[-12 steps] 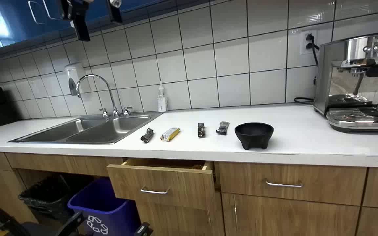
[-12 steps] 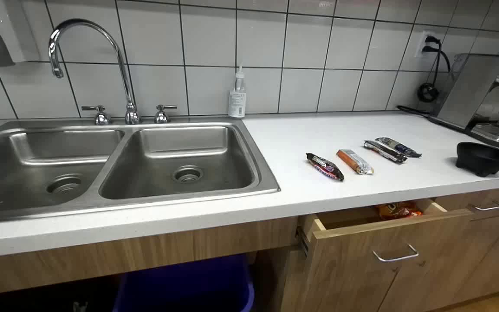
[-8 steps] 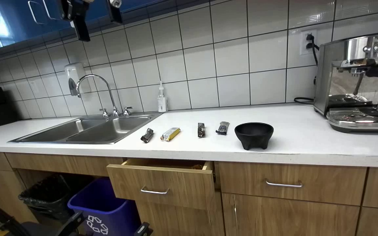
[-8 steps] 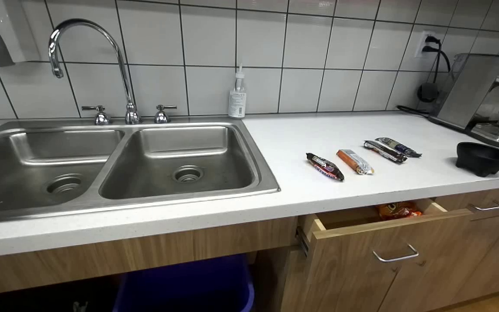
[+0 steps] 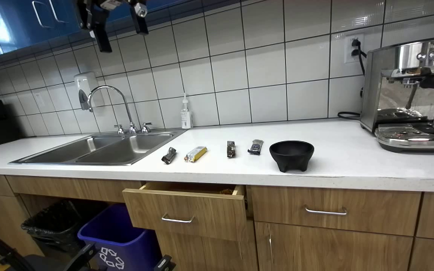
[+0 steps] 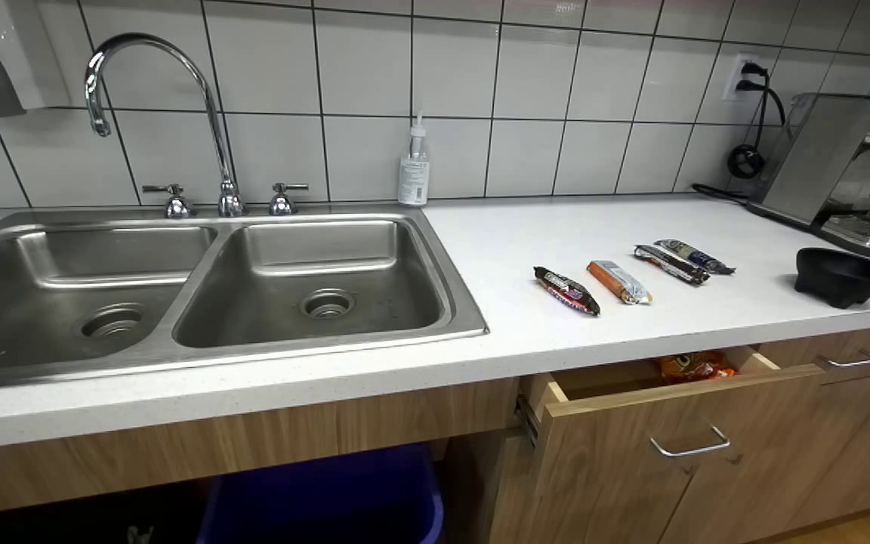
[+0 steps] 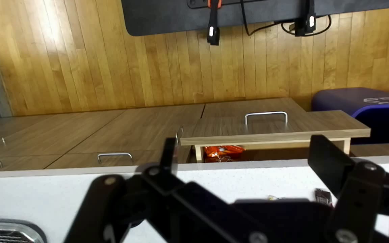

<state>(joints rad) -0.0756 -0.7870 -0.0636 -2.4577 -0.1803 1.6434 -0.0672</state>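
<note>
Easing gripper (image 5: 124,42) towards four o'clock in an exterior view, fingers (image 5: 102,39) spread wide on thin air, snack bars (image 5: 195,154) below at five, bowl (image 5: 291,156) at four

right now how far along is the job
Looks done: the drawer is pulled open, an orange packet inside. In hand: nothing; the open gripper hangs above the counter. Probably left: the four wrapped bars, all lying on the counter.

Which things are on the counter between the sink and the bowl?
In both exterior views, from the sink: a dark wrapped bar, a lighter wrapped bar, a third wrapped bar and a fourth wrapped bar, nearest the bowl.
</note>
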